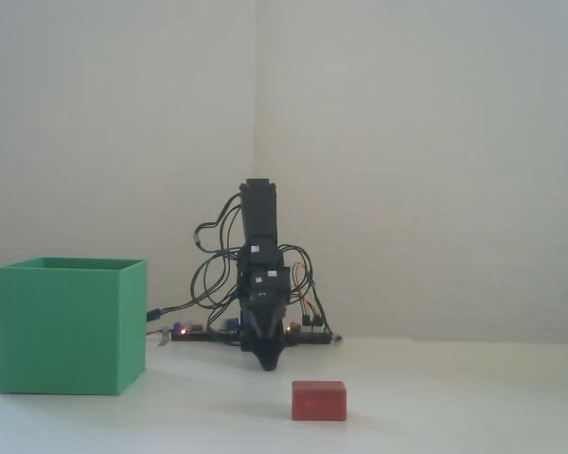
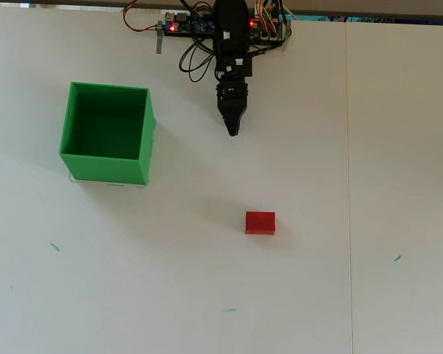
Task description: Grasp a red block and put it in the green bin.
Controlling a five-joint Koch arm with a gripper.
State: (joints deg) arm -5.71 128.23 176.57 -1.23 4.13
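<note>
The red block (image 2: 260, 222) lies flat on the white bench (image 2: 354, 147), alone, well apart from the green bin (image 2: 105, 133), which stands to its left in the overhead view with its mouth open and nothing visible inside. The claw (image 2: 232, 131) hangs near the arm's base, pointing down toward the bench, well short of the block and empty. Its jaws come to a single dark point in both views; whether they are parted cannot be told.

Judged by appearance, the block is a small, rigid, matte brick, likely light and not fragile. Plain flat faces should give fair friction. It is wider than tall, so a hold across the shorter span, jaws on two opposite side faces at mid-height, looks soundest. An off-centre pinch could twist it or push it along the smooth bench.
</note>
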